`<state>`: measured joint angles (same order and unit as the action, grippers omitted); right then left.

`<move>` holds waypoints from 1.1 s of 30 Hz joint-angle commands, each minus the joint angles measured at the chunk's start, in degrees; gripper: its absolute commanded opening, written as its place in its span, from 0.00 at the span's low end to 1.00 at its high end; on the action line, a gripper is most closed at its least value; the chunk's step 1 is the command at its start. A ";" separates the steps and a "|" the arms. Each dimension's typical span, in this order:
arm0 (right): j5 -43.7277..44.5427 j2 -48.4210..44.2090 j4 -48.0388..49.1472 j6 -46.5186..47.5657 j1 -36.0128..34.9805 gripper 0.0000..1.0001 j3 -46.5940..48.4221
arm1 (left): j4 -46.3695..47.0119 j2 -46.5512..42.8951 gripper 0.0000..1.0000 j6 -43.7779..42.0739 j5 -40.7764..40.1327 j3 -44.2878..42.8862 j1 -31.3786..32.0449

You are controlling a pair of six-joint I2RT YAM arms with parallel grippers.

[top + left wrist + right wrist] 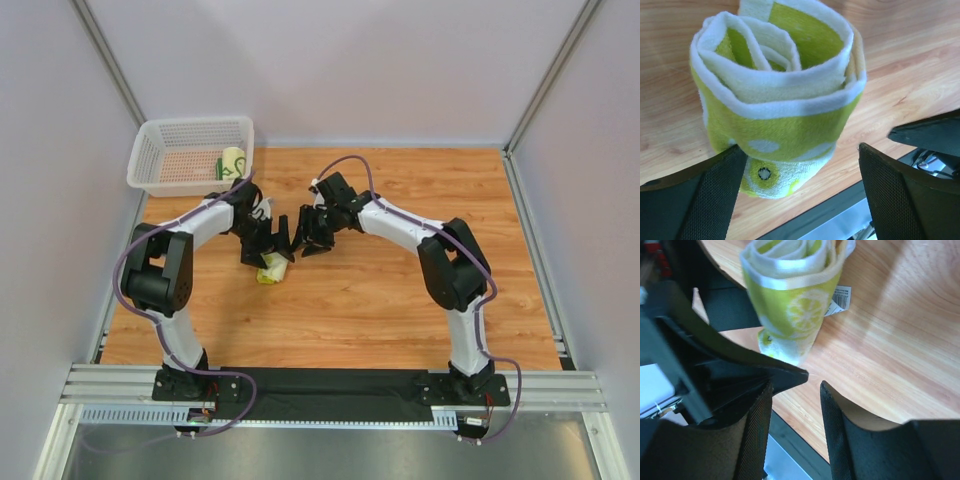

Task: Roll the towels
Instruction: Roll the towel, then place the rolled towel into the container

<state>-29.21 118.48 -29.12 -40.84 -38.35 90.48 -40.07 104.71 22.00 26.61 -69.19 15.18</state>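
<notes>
A: Where did the rolled towel (pixel 780 115) sit?
B: On the table (pixel 900 340), between the left gripper (pixel 801 152)'s wide-spread fingers, nothing pinched. The right gripper (pixel 796 386) gaped empty nearby.
A: Risk?
B: I'd judge a clumsy squeeze could knock the roll loose and unwind it.
A: Any writing?
B: A white tag (pixel 840 297) bore a barcode; illegible.

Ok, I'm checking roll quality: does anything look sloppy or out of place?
Slightly: the rolled towel on the table is loose at its open end, tapers toward the other, and its label pokes out sideways.
</notes>
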 commanded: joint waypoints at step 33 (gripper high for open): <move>-0.85 -12.39 1.35 3.05 9.52 0.40 -10.94 | -7.21 13.68 0.25 -7.76 -29.60 -9.73 10.57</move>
<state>-29.04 109.23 -29.32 -38.94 -29.15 79.77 -51.07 113.16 16.86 0.99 -80.75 26.09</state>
